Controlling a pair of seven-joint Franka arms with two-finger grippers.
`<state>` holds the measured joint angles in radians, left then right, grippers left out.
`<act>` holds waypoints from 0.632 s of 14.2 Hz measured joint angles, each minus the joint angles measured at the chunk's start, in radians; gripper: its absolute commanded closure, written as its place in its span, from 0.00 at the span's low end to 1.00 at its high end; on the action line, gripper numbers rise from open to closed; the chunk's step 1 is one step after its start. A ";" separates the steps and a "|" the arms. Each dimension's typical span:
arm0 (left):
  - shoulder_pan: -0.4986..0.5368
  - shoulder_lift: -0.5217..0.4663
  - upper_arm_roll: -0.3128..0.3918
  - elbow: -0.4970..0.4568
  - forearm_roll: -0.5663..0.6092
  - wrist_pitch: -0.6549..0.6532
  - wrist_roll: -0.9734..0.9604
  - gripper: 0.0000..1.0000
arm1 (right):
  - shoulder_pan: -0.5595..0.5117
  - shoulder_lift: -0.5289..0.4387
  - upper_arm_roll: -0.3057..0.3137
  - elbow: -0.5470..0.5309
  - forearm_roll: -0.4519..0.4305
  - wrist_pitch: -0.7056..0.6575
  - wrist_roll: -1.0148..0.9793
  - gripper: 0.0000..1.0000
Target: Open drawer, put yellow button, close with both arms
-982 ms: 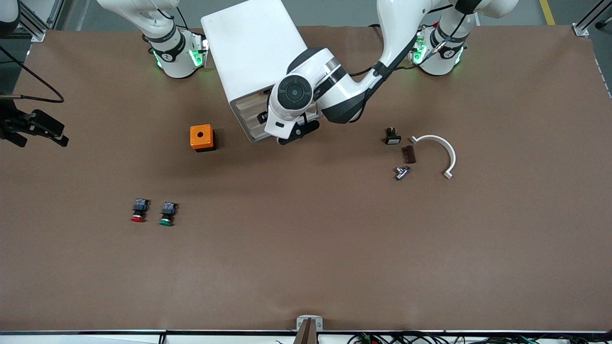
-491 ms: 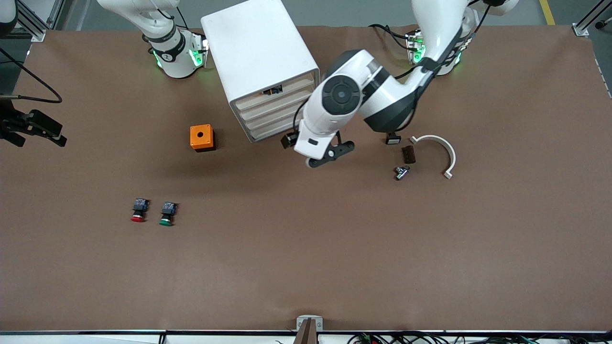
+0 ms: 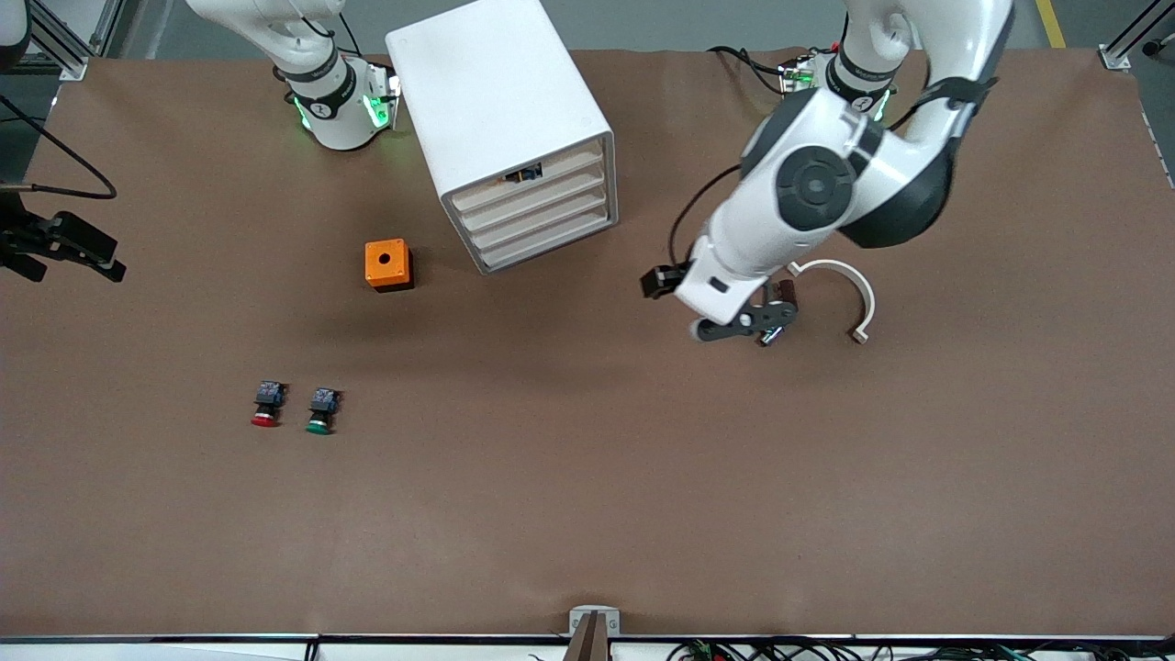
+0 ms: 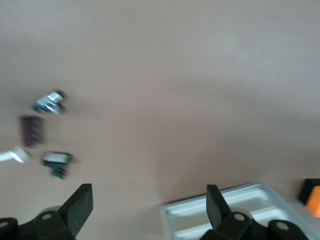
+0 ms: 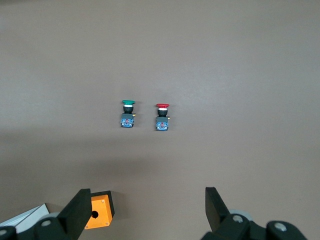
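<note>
The white cabinet (image 3: 496,101) stands near the robots' bases, its four cream drawer fronts all pushed in. A small dark and orange thing, the yellow button (image 3: 523,173) as far as I can tell, shows at the upper edge of the top drawer (image 3: 551,179). My left gripper (image 3: 742,323) hangs open and empty over small parts toward the left arm's end of the table. In the left wrist view the left gripper (image 4: 147,205) has bare table between its fingers, with the cabinet's drawer fronts (image 4: 225,212) at the edge. My right gripper (image 3: 106,257) waits open at the right arm's end, also open in the right wrist view (image 5: 145,207).
An orange box (image 3: 388,264) with a hole sits beside the cabinet. A red-capped button (image 3: 266,404) and a green-capped button (image 3: 321,410) lie nearer the front camera. Under the left arm lie a brown block (image 3: 788,296), a metal part (image 3: 769,336) and a white curved piece (image 3: 853,274).
The left arm has swung away from the cabinet's drawer fronts toward its own end of the table, its gripper open throughout. The right arm has hardly moved.
</note>
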<state>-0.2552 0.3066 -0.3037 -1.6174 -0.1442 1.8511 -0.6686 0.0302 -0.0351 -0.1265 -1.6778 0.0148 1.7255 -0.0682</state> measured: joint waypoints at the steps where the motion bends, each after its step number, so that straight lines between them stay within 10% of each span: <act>1: 0.035 -0.033 0.000 -0.037 0.000 -0.001 0.058 0.00 | 0.000 0.000 0.000 0.000 0.000 0.000 0.006 0.00; 9: 0.310 -0.226 0.001 -0.158 0.002 -0.075 0.141 0.00 | 0.000 0.000 0.000 0.007 0.000 0.000 0.030 0.00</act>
<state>0.0548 0.0807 -0.3026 -1.7751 -0.1426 1.7763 -0.5276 0.0300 -0.0350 -0.1263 -1.6709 0.0148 1.7253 -0.0386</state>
